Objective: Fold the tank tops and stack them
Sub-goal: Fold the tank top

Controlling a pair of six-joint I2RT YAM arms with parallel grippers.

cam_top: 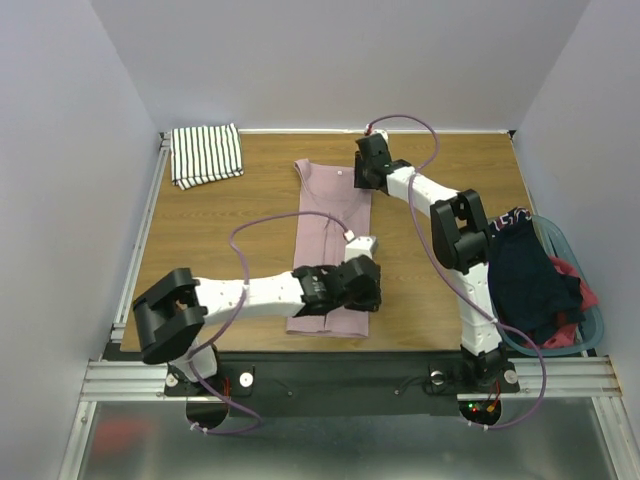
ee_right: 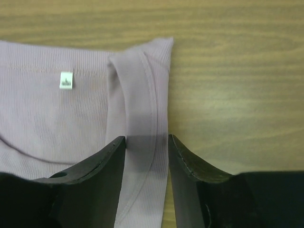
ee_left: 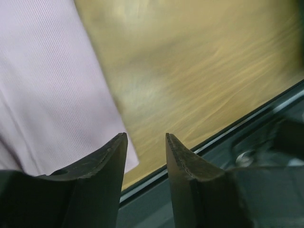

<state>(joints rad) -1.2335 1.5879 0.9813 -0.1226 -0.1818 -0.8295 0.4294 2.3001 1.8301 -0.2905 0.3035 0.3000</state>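
The pink top lies long on the counter, and the striped top sits folded, well off to its far left. The left gripper is at its near corner and the right gripper over its far strap, both half open, holding nothing, probably ready to fold it.

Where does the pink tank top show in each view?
Top external: pink tank top, a long strip at the centre of the wooden table.
Left wrist: its hem corner fills the left side.
Right wrist: neckline and strap, left and centre.
Shared landmark: that table's wood beside it.
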